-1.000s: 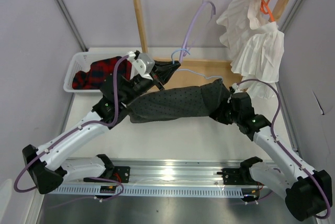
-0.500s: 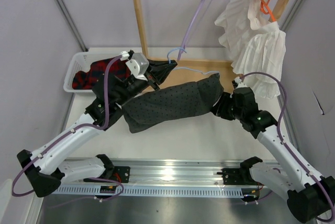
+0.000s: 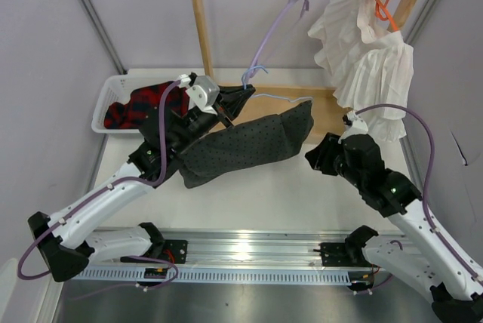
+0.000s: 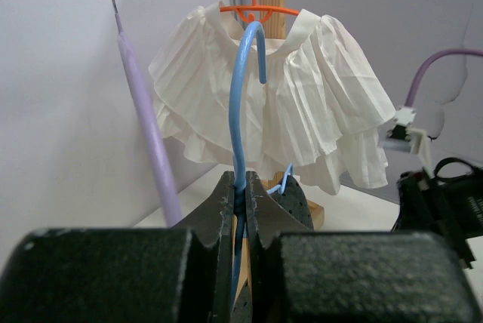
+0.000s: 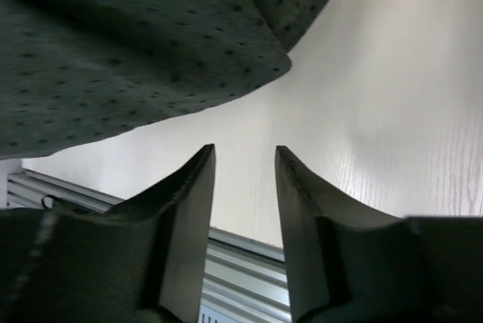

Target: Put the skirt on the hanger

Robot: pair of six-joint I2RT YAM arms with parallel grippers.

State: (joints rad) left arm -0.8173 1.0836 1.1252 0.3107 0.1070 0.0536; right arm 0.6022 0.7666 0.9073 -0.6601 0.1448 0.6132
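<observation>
My left gripper (image 3: 240,96) is shut on the neck of the pale blue hanger (image 3: 291,99), just below its hook (image 4: 243,81). It holds the hanger tilted above the table. The dark dotted skirt (image 3: 249,146) is draped on the hanger and sags down to the left. Part of it shows behind the fingers in the left wrist view (image 4: 296,204). My right gripper (image 3: 314,158) is open and empty, just right of the skirt's end and apart from it. In the right wrist view the skirt (image 5: 136,51) hangs above the open gripper (image 5: 243,151).
A wooden rack (image 3: 200,29) stands at the back. It carries a lavender hanger (image 3: 275,32) and a white pleated garment (image 3: 370,59) on an orange hanger (image 3: 385,2). A white basket (image 3: 106,90) at the left holds a plaid garment (image 3: 139,104). A metal rail (image 3: 241,251) runs along the near edge.
My right gripper let go of the skirt's right end, opened and rose. The skirt's free end dropped closer to the hanger. My left gripper kept hold of the hanger.
</observation>
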